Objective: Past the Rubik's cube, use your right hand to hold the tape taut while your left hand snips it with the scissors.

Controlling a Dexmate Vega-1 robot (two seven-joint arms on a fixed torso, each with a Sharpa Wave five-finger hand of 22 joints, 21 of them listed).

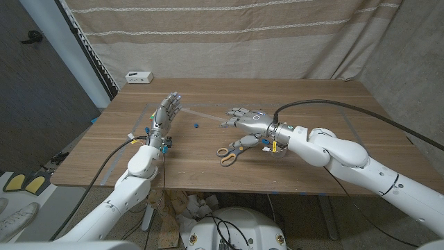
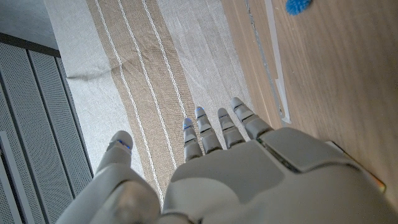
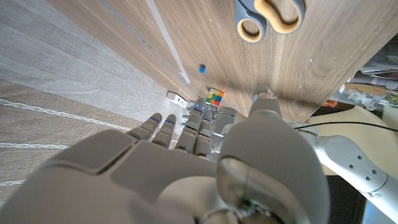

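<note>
A strip of clear tape [image 1: 202, 114], faint and hard to trace, spans the wooden surface [image 1: 333, 104] between the left robot hand [image 1: 164, 114], raised with fingers apart and empty, and the right robot hand [image 1: 248, 119], whose grip cannot be made out. Orange-handled scissors [image 1: 230, 152] lie untouched near the right thumb; the Rubik's cube [image 3: 215, 97] is partly hidden behind fingers.

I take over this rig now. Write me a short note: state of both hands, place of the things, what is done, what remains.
Left hand: raised, fingers spread, holds nothing.
Right hand: fingers stretched low over the table at one end of the tape; whether it touches the tape I cannot tell.
Tape: a pale strip running between the two hands.
Scissors: lying on the table next to the right hand, not picked up.
Rubik's cube: near the left hand.
Done: nothing visible. Left: left hand takes the scissors, right hand pulls the tape taut, cut.
</note>
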